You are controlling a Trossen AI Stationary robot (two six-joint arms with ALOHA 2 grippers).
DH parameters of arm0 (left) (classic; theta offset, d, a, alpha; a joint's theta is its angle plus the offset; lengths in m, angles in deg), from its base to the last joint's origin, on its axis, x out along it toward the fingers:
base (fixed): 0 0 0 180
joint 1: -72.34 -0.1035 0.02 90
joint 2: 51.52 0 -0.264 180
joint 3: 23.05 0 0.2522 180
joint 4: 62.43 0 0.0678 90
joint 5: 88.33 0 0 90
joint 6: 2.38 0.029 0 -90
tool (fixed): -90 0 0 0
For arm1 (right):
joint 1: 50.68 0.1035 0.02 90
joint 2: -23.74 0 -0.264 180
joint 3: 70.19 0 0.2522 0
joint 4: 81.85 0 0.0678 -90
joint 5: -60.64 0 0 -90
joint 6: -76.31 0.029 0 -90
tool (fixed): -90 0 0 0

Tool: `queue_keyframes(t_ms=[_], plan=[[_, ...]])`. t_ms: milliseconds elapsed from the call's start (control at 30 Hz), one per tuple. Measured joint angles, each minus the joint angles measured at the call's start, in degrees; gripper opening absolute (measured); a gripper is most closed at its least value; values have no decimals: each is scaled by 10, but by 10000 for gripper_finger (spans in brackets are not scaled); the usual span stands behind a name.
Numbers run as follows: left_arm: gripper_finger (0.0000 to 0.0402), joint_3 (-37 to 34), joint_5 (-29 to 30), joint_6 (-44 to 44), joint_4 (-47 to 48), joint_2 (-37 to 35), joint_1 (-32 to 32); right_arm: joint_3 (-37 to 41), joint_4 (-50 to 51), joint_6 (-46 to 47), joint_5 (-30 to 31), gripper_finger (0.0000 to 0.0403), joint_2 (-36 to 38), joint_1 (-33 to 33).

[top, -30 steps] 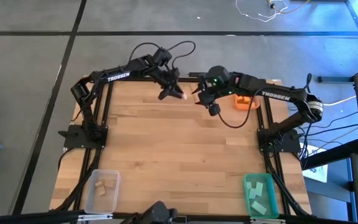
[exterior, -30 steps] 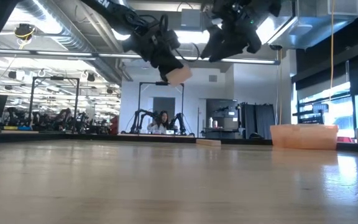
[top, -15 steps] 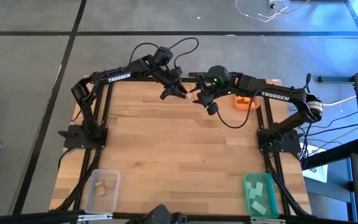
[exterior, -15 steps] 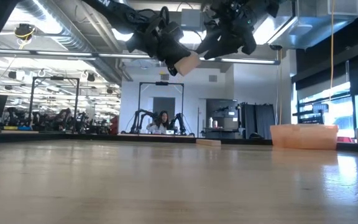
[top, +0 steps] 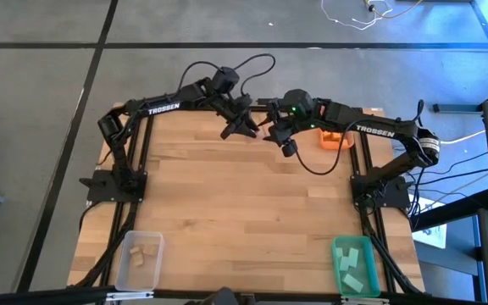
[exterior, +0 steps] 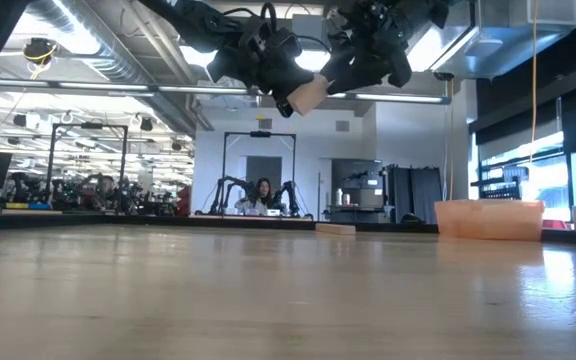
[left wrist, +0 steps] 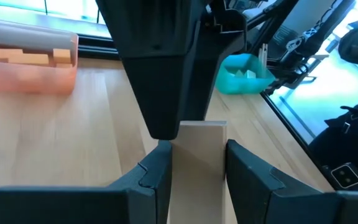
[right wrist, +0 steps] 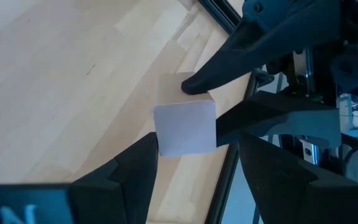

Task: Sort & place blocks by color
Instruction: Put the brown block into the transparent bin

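We see both arms meeting high above the far edge of the bench point(top: 227, 212), between its two back corners. The left hand point(top: 249, 131) pinches a pale wood block point(exterior: 309, 96) between its fingers point(left wrist: 154, 180); in the low view the block hangs tilted well above the bench top, touching nothing below it. In the left wrist view the block point(left wrist: 199, 163) sits between the two fingers, with the right arm's dark bulk right in front of it.

The right hand point(top: 269, 133) faces the left one, just beside it. Its fingers point(right wrist: 135, 165) are spread, and the block's end face point(right wrist: 184, 128) shows in the gap between them; we cannot tell whether they touch it. In the low view the right hand point(exterior: 346, 72) is just beside the block, near its upper side.

An orange bin point(top: 335, 138) stands at the far right corner of the bench, under the right arm; the left wrist view shows pale and orange pieces in it point(left wrist: 27, 62). A green bin point(top: 355, 264) at the near right corner holds teal blocks point(top: 352, 269). A clear bin point(top: 138, 259) at the near left corner holds pale blocks point(top: 140, 252). In the low view one more flat block point(exterior: 334, 228) lies on the far part of the bench, and a person point(exterior: 262, 196) sits in the room beyond.
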Motion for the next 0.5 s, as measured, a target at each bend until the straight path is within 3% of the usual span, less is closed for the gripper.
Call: queue_keyframes(t_ms=[500], plan=[[115, 0, 13, -3, -24, 0, 4, 0, -1, 1, -18, 223, 0, 0]])
